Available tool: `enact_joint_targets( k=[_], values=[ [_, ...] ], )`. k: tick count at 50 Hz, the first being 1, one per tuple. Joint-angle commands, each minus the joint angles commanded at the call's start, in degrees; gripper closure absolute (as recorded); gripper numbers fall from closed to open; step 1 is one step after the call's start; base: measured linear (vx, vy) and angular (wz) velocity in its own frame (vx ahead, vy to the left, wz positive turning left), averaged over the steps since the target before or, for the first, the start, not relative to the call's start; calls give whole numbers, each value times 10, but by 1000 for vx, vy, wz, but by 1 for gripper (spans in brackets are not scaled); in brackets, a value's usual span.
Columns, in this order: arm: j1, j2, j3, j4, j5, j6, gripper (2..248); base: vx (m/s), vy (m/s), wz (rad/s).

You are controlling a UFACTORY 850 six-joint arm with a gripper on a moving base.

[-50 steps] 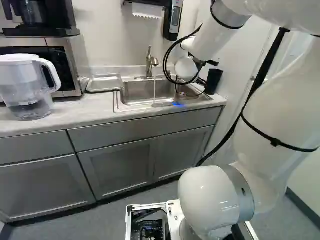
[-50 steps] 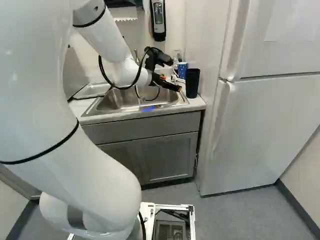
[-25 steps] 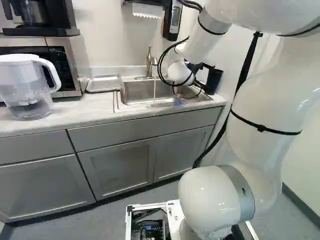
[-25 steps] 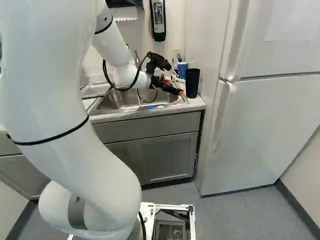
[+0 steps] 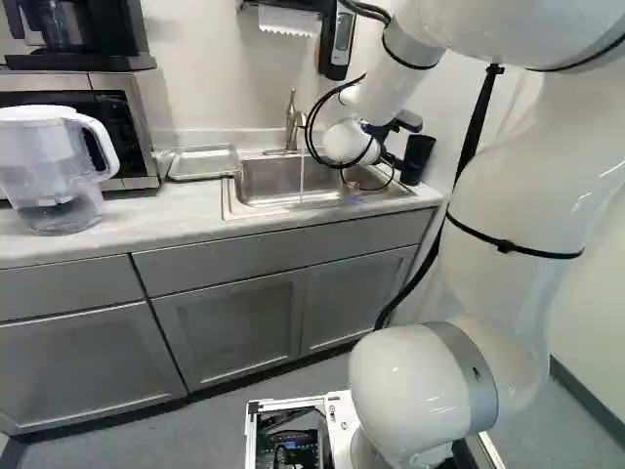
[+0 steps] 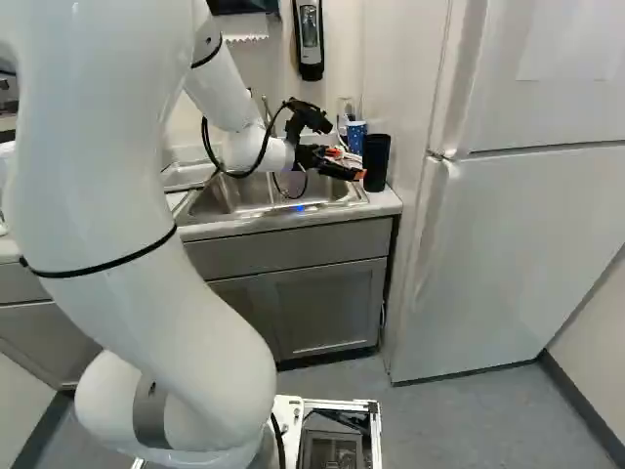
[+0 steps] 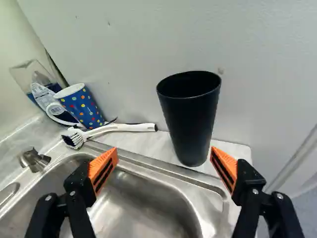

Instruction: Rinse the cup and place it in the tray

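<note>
We have our pincer (image 6: 348, 163) over the sink's corner, with its two fingers spread wide and nothing grasped between them. In the wrist view, a tall black cup (image 7: 188, 119) stands upright ahead of our pincer (image 7: 164, 152), mouth up, on the pale strip of tabletop (image 7: 229, 145) between the sink and the white wall (image 7: 267, 64). It is nearer to one finger than the other; we cannot tell whether that finger's orange pad (image 7: 224, 169) touches it.

On the same strip we see a white-handled brush (image 7: 121, 128) lying with its bristles near a blue paper cup with coloured dots (image 7: 81, 106) and its handle pointing towards the black cup. Just beside the paper cup is a clear plastic bottle with blue in it (image 7: 29, 79).

In the left base view, a thin stream of water (image 5: 302, 176) falls from the brushed metal faucet (image 5: 292, 122) into the stainless steel sink (image 5: 273, 181). We find the shallow silver tray (image 5: 203, 162) on the tabletop, between the sink and a silver and black microwave (image 5: 146, 122). Nearer to us, in front of the microwave, is a clear pitcher with a white lid and handle (image 5: 44, 171), with some water inside. The black coffee maker (image 5: 78, 34) sits on top of the microwave.
</note>
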Motion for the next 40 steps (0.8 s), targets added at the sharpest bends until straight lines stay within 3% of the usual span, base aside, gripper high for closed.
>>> enact_joint_targets(
  k=[31,40],
  values=[
    [-23,-16,-18,0,30,0,3,0,0,0],
    [-29,-25,-27,0,30,-33,3,0,0,0]
  ],
)
